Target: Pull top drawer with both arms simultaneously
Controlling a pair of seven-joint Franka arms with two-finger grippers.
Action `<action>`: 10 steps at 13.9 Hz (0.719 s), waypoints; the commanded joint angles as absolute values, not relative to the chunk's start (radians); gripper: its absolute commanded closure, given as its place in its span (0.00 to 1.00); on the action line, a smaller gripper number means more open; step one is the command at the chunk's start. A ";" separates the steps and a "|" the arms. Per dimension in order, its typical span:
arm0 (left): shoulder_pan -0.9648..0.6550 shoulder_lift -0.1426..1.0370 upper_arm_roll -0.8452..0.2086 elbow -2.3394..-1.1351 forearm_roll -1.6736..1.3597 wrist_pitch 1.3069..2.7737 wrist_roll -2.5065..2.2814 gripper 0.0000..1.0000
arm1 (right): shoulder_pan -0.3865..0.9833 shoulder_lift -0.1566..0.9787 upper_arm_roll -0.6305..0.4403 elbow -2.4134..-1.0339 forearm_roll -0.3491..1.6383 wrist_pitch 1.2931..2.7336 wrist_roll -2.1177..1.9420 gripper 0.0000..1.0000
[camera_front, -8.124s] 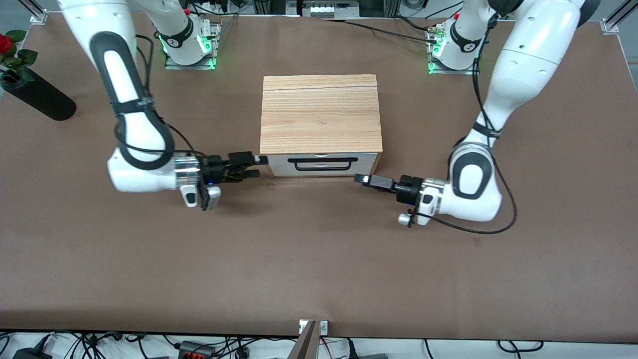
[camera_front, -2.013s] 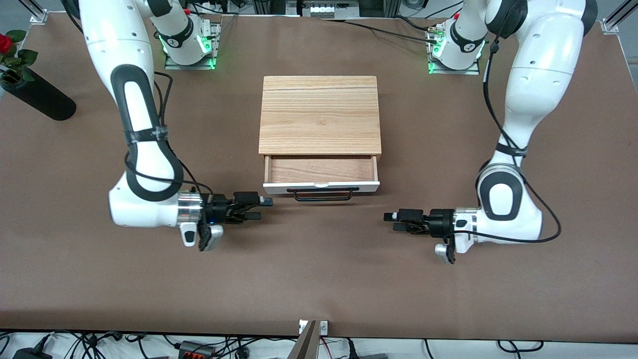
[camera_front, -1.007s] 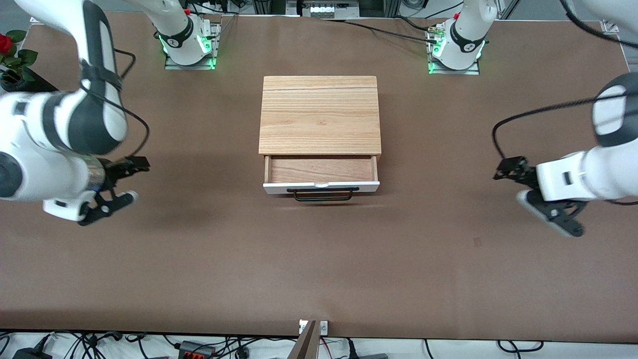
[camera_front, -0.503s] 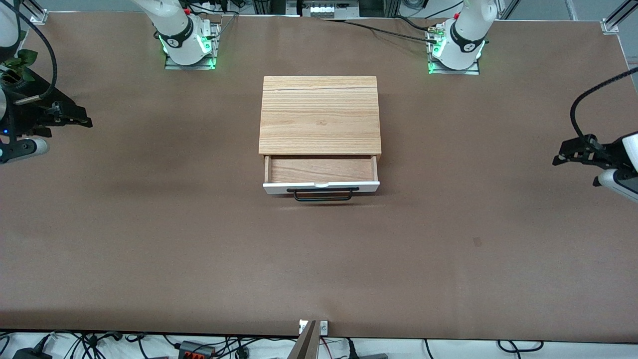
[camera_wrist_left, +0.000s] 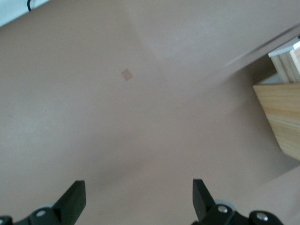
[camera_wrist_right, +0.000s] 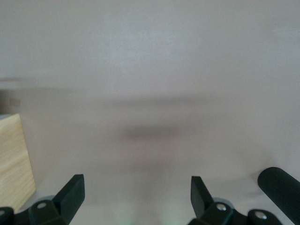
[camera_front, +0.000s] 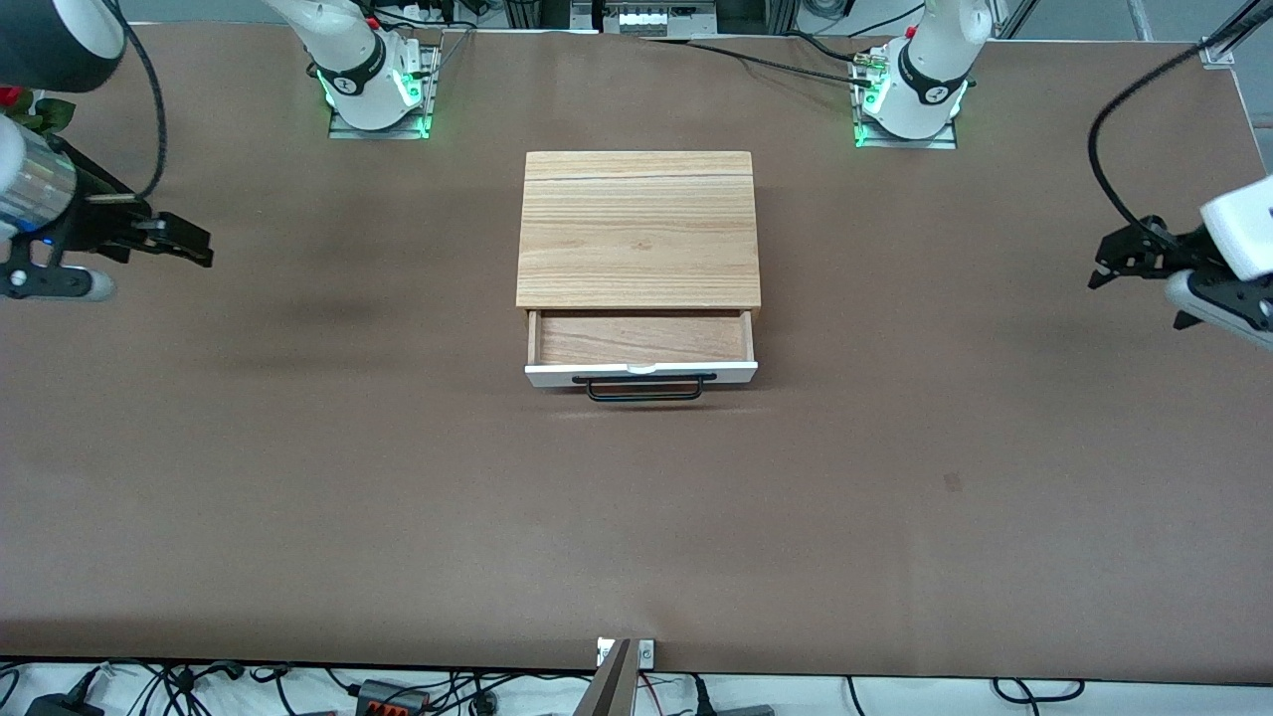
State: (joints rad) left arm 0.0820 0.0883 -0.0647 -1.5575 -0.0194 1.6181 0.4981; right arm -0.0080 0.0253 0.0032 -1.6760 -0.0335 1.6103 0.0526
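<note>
Now, front view: the cabinet (camera_front: pixel 637 227) sits at the upper centre of the frame on the brown bench (camera_front: pixel 398 517), wood top showing. The top drawer (camera_front: pixel 641 350) is pulled out toward the lower edge of the frame, its light wood inside exposed, its white front panel nearest the front camera and the black handle (camera_front: pixel 644 387) standing out from that panel. Nothing touches the handle. The right gripper (camera_front: pixel 164 242) hangs at the frame's left edge, upper part, over bare bench toward the right arm's end, well apart from the drawer; its fingers (camera_wrist_right: pixel 70 194) are spread wide in the right wrist view and hold nothing, with a corner of the cabinet (camera_wrist_right: pixel 15 161) at that picture's edge. The left gripper (camera_front: pixel 1119 261) hangs at the frame's right edge, upper part, over bare bench toward the left arm's end, likewise well apart from the drawer; its fingers (camera_wrist_left: pixel 72 201) are spread and empty, and the left wrist view catches the cabinet's side (camera_wrist_left: pixel 281 115). A small mark (camera_front: pixel 953 482) shows on the bench at lower right of the frame. Green lights glow at both arm bases along the top edge.
</note>
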 commanded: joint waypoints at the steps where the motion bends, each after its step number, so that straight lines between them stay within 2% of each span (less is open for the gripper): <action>1: 0.094 -0.071 -0.081 -1.784 0.003 1.713 0.495 0.00 | 0.005 0.003 -0.048 -1.677 0.032 1.618 0.066 0.00; 4: 0.094 -0.084 -0.083 -1.801 0.003 1.712 0.495 0.00 | -0.018 0.003 -0.049 -1.675 0.037 1.621 0.051 0.00; 10: 0.094 -0.040 -0.084 -1.753 0.003 1.712 0.473 0.00 | -0.032 0.014 -0.046 -1.641 0.038 1.618 0.066 0.00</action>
